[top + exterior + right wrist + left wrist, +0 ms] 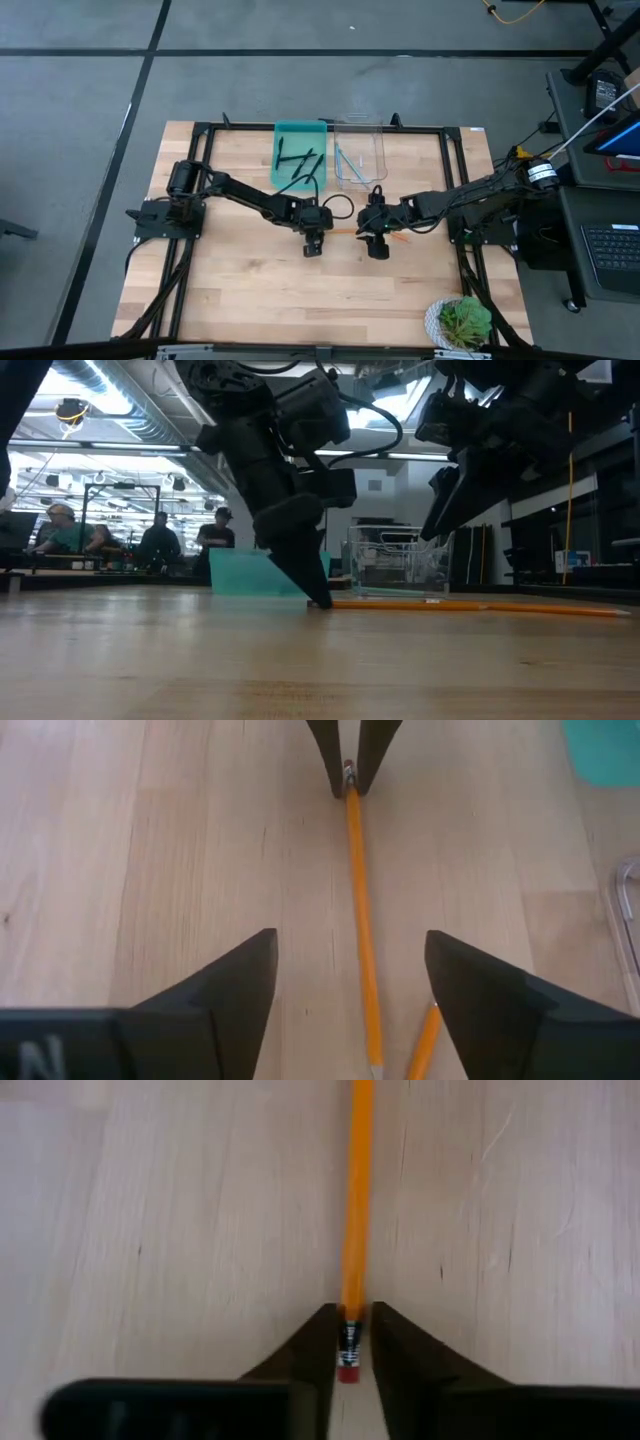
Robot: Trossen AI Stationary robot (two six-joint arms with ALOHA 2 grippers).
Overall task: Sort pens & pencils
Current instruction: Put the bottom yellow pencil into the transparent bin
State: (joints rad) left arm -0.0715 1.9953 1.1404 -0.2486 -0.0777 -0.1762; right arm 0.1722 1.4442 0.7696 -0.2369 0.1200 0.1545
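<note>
An orange pencil (356, 1200) lies flat on the wooden table (240, 290), between my two grippers. My left gripper (350, 1325) stands at its eraser end with its tips down at the table (318, 600), shut on it. My right gripper (350, 935) hangs open above the pencil's other end (450, 500), touching nothing. A second orange pencil (425, 1042) lies beside that end. Black pens (298, 160) lie in a teal tray (286, 132). Light-blue pencils (345, 165) lie in a clear bin (372, 150). My left gripper pinches the pencil's eraser end at the metal band (349, 1342) between its two fingertips (328, 760). The fingers slant down from the table's left side, in line with the pencil's length. The pencil lies level on the table along its whole length (430, 603).
The teal tray and the clear bin stand side by side at the table's far edge. A potted plant (463, 322) sits at the near right corner. Bare wood lies toward the near edge. People sit in the room beyond the table (160, 540).
</note>
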